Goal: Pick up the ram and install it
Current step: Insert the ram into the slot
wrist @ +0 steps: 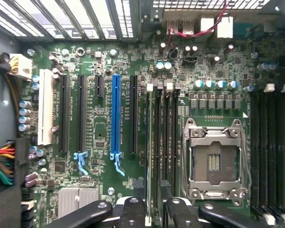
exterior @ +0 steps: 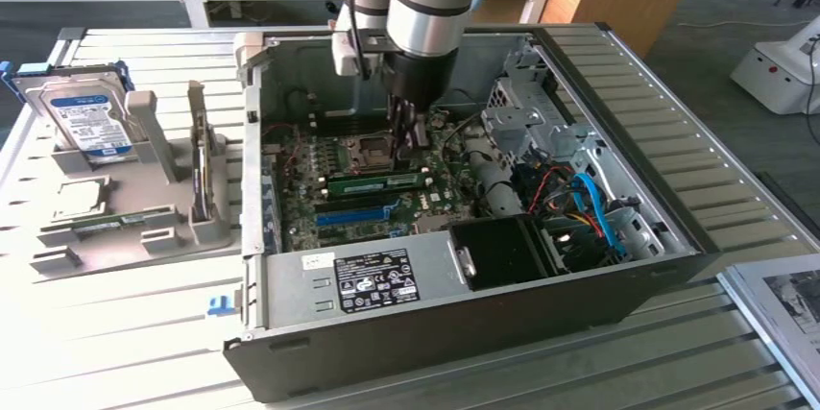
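The ram point(exterior: 374, 180) is a long green stick standing on edge in a motherboard slot next to the empty CPU socket point(exterior: 372, 151), inside the open PC case point(exterior: 666, 237). In the wrist view it shows edge-on as a thin strip point(wrist: 149, 142) among the dark memory slots beside the socket point(wrist: 213, 161). My gripper point(exterior: 407, 139) hangs just above the board, over the socket's end and the ram's end. Its black fingers point(wrist: 133, 211) stand apart on either side of the slot line, open, with nothing gripped between them.
A bright blue slot strip point(wrist: 115, 118) lies beside the memory slots. Cables point(exterior: 583, 208) and a drive cage point(exterior: 525, 112) crowd the case at the exterior view's right. A power supply point(exterior: 365, 280) sits at the front. Outside, a grey stand point(exterior: 129, 228) holds a hard drive point(exterior: 87, 122).
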### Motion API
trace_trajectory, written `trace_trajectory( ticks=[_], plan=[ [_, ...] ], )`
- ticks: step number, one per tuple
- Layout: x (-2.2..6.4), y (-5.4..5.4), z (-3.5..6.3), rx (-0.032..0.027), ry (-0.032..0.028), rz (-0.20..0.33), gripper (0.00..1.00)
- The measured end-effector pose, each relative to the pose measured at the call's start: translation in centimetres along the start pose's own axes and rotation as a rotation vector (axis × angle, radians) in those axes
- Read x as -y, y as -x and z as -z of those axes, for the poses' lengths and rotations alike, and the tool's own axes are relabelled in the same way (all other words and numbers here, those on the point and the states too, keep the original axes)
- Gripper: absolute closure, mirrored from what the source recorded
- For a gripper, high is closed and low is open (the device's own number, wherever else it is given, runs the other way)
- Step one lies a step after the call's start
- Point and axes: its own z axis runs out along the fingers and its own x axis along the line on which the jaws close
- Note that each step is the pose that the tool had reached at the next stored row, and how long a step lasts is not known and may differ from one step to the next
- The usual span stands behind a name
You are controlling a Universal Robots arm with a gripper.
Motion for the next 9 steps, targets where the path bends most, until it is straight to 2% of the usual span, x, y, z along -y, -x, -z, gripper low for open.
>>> trace_trajectory(
  ticks=[9],
  plan=[
    [0.02, 0.0, 2.3, 0.0, 0.0, 0.0, 0.75]
  ],
)
